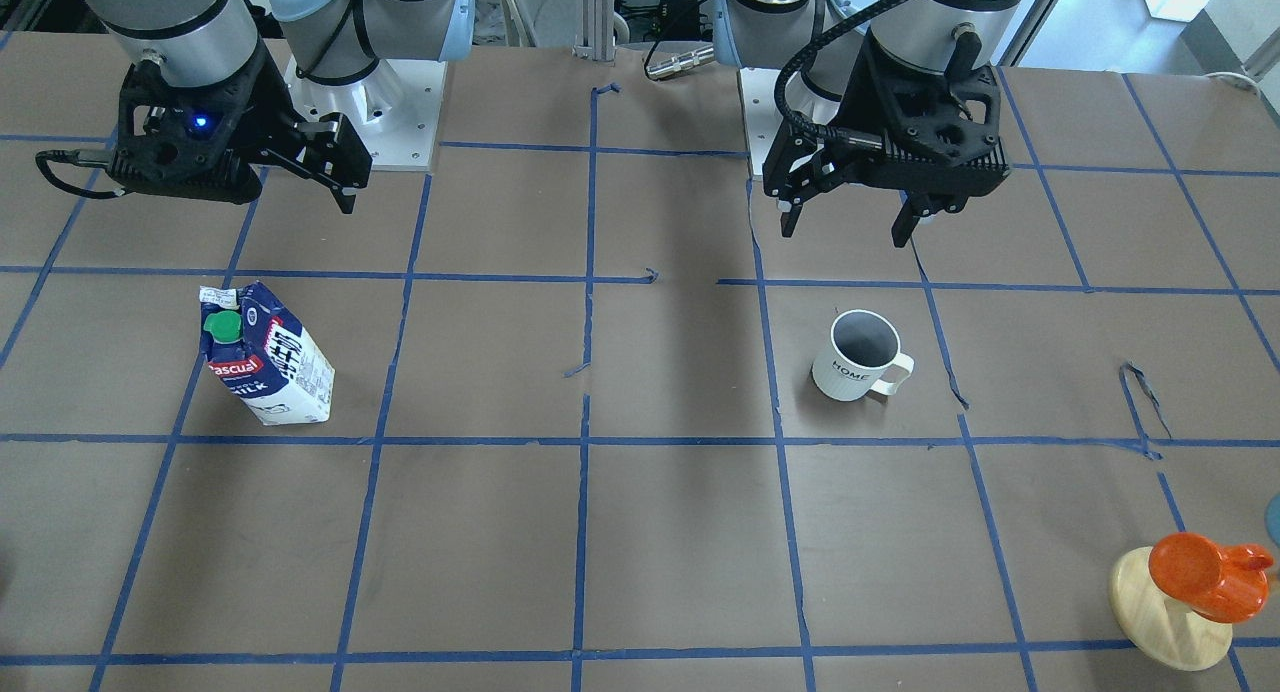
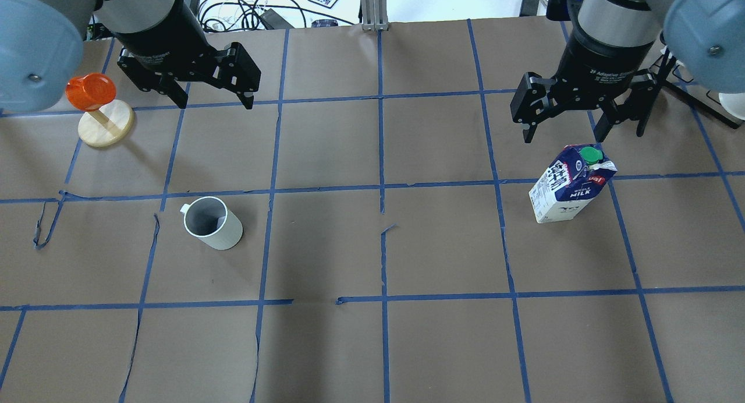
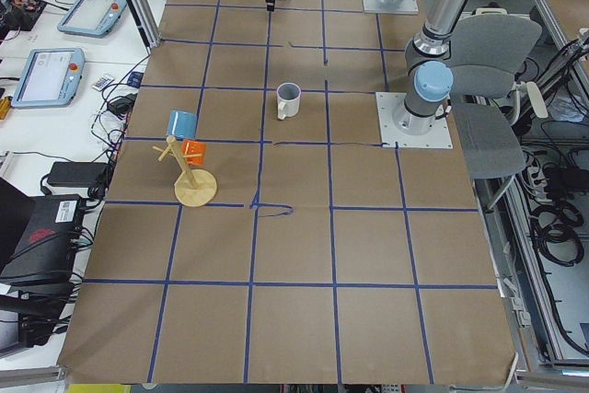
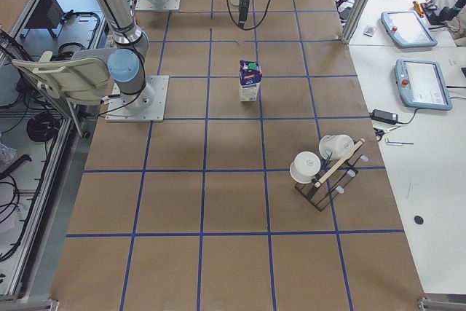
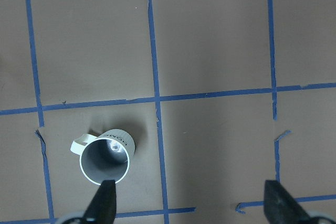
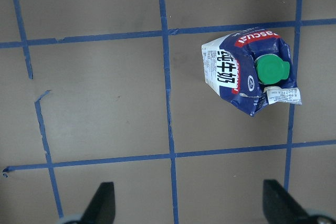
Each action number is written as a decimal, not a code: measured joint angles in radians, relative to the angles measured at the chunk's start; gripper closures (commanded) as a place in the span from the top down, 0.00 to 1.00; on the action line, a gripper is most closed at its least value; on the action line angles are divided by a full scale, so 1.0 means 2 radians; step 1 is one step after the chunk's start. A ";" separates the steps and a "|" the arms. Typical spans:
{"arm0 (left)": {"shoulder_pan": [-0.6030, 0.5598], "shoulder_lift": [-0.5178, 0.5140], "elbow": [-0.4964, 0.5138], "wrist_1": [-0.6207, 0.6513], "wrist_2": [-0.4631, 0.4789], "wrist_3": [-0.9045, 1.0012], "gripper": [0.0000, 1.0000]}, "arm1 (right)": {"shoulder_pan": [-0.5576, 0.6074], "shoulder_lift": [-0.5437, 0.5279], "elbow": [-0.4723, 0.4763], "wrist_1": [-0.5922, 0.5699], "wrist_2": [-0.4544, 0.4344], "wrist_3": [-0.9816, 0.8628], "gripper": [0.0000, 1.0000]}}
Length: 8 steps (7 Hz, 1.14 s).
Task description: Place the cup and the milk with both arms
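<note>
The white cup (image 2: 212,223) stands upright on the brown table, and shows in the front view (image 1: 860,357) with "HOME" on it. My left gripper (image 2: 215,103) is open and empty, well above the table and apart from the cup; its wrist view shows the cup (image 5: 104,156) near one open finger (image 5: 106,199). The milk (image 2: 570,184) stands upright on the other side of the table, also in the front view (image 1: 265,357). My right gripper (image 2: 567,132) is open and empty, high above it; its wrist view shows the carton (image 6: 247,72) from the top.
An orange cup on a pale wooden stand (image 2: 105,109) is at the far left of the table, near my left arm. A rack with white cups (image 4: 324,169) stands at the table's right end. Blue tape lines (image 2: 381,187) grid the table. Arm base plates (image 1: 375,102) sit at the robot's side.
</note>
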<state>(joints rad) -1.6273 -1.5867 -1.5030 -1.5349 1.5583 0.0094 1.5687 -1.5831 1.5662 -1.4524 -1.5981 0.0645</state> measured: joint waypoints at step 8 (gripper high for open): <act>0.008 0.000 0.000 0.003 0.000 -0.002 1.00 | -0.007 0.006 0.006 -0.002 -0.008 -0.004 1.00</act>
<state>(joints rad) -1.6117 -1.5857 -1.5033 -1.5290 1.5592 0.0053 1.5553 -1.5713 1.5783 -1.4569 -1.6144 0.0573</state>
